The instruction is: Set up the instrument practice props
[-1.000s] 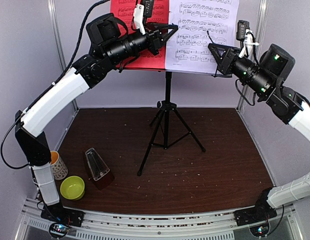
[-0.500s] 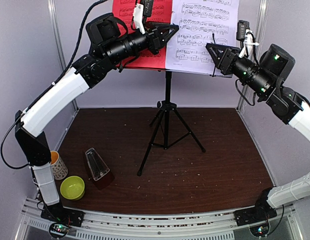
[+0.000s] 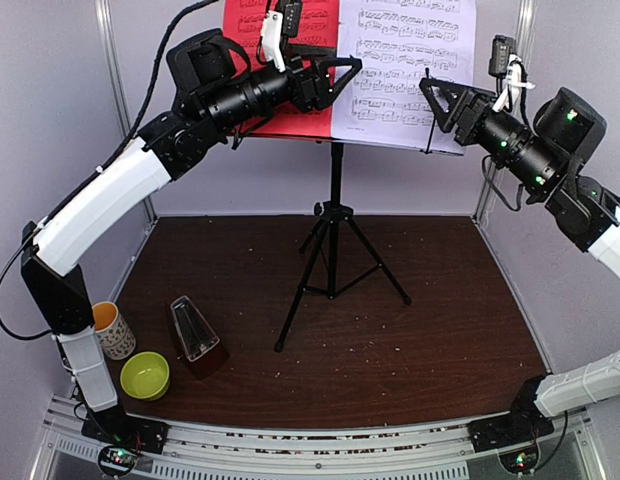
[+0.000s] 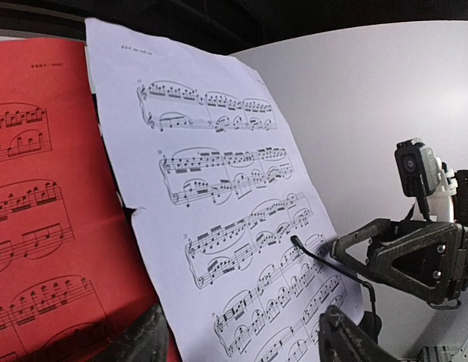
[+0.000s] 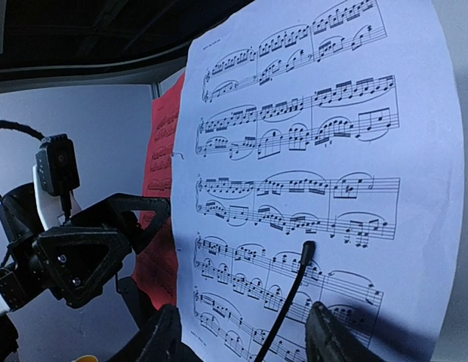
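Grey-walled booth, brown table (image 3: 440,330): black stand (image 3: 335,250), red sheet (image 3: 242,22) left, white sheet (image 3: 410,40) right, headings illegible. My left gripper (image 3: 340,78), right gripper (image 3: 430,105): both spread, holding nothing.

White music sheet (image 4: 219,196) fills centre, upright, its left edge overlapping red music sheet (image 4: 38,226) at 9 o'clock. Thin black wire arm (image 4: 324,260) lies across the white sheet's lower right; right gripper (image 4: 341,249) comes in from 4 o'clock, tip just beside it. Left gripper (image 4: 245,343) jaws at 6 o'clock, spread wide, gripping nothing.

Red sheet (image 4: 45,188) and white sheet (image 4: 219,204): matt paper.
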Tool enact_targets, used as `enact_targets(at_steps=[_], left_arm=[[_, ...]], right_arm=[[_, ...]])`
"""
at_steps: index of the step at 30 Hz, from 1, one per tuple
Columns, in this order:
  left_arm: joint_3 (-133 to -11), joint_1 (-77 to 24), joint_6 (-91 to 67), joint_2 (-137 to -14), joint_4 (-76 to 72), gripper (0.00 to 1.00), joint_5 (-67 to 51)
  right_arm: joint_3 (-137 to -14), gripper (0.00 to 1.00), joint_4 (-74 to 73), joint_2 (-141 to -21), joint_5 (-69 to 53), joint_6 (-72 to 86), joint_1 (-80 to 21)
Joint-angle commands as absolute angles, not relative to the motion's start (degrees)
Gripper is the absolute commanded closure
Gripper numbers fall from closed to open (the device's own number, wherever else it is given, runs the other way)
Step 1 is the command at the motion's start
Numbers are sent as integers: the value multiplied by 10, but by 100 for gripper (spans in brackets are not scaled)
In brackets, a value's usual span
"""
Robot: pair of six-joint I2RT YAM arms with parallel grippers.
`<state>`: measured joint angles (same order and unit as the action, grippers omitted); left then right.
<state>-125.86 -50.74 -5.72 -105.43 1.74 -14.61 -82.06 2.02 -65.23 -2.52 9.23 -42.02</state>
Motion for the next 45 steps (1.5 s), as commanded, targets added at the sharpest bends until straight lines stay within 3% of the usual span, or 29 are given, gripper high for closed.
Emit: enact_targets(at_steps=[1,7,10,13,31,45], left_arm=[[-1225,-511,-53,-990,-6,24,-116],[-1157,-512,-43,-926,1,11,-92],[-1119,-512,-35,-888,24,3,-76],[-1054,-511,-36,-839,31,2,-57],[-645,-458,-180,-511,227,2,147],[-520,-457,-342,-432,414,2,256]], right_arm=[[-806,34,38,-626,-14,94,-421],[-794,10,23,-598,-5,82,-421],[-790,5,2,-587,-4,74,-421],[-769,0,-8,-560,-9,73,-421],[-560,0,-121,-384,-6,108,-415],[-443,0,-53,-423,-54,186,-415]])
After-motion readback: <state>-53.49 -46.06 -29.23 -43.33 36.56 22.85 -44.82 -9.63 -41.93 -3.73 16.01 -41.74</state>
